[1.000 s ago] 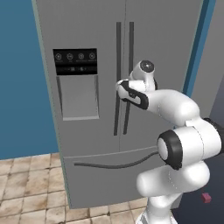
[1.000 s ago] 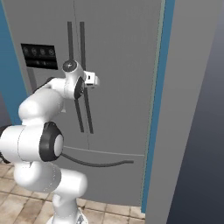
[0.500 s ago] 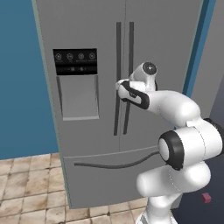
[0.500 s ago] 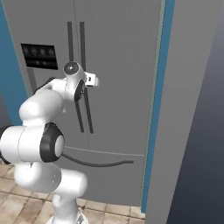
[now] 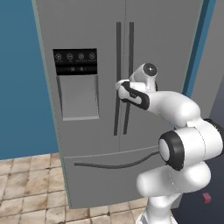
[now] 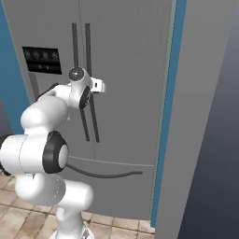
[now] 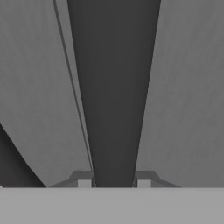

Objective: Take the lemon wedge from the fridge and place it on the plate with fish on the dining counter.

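Fridge: tall grey French-door fridge, both upper doors shut, bottom drawer shut; stands between a blue wall on one side and a blue strip with a grey panel on the other.
Floor: beige and brown tiled floor runs up to the fridge's foot.
Arm: white robot arm with dark joints reaches forward and up from the base to the seam between the two doors.
Dispenser: black control panel with a recessed grey bay under it, on the left door.
Drawer handle: long dark curved bar across the bottom drawer.
Door handles: two dark vertical bars side by side at the seam; the right-hand dark handle is the one at the end effector.
End effector: end effector is clamped on the right-hand dark handle; in the hand view the bar runs straight up between the two fingertips, touching both.
Lemon wedge: cannot tell where it lies; the doors are shut.
Small item: small pink cube on the dark floor near the robot's base.
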